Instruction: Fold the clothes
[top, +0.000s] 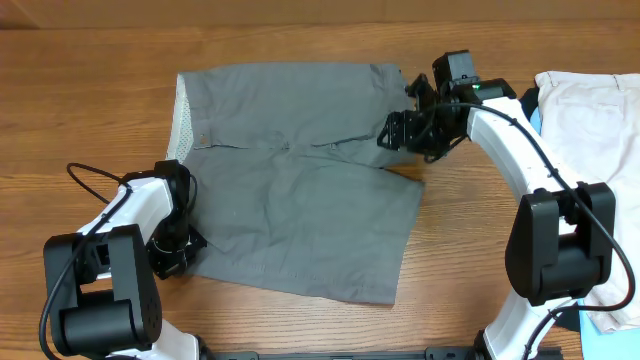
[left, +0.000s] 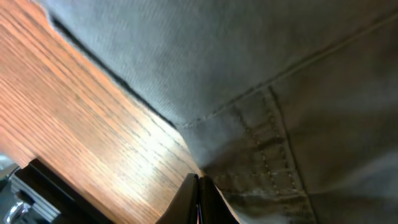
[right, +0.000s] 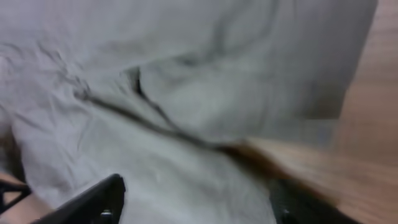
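1. Starting nearest the arm bases, we find the left gripper (top: 183, 250) down on the brown wood-grain table (top: 90, 70), at the near left corner of the mid-grey woven shorts (top: 300, 190).
2. From the left wrist camera, its black fingers (left: 186, 202) are pressed together with only a hairline slit between them. Their tips meet the stitched hem of the shorts, so they appear to pinch the cloth edge. Next to them the fabric's border stands slightly off the wood, with a dark shadow beneath.
3. The shorts lie spread flat across the middle of the table. One panel reaches toward us and to the right, the other lies farther back.
4. A strip of white mesh lining (top: 181, 115) shows at the far left corner of the shorts.
5. The right gripper (top: 398, 132) sits at the shorts' right edge, where the two panels meet.
6. In the blurred right wrist view its jaws stand wide apart, with rumpled grey cloth lying between and beyond them. They grasp nothing.
7. A pale beige garment (top: 590, 110) lies along the right edge of the table, apart from the shorts.
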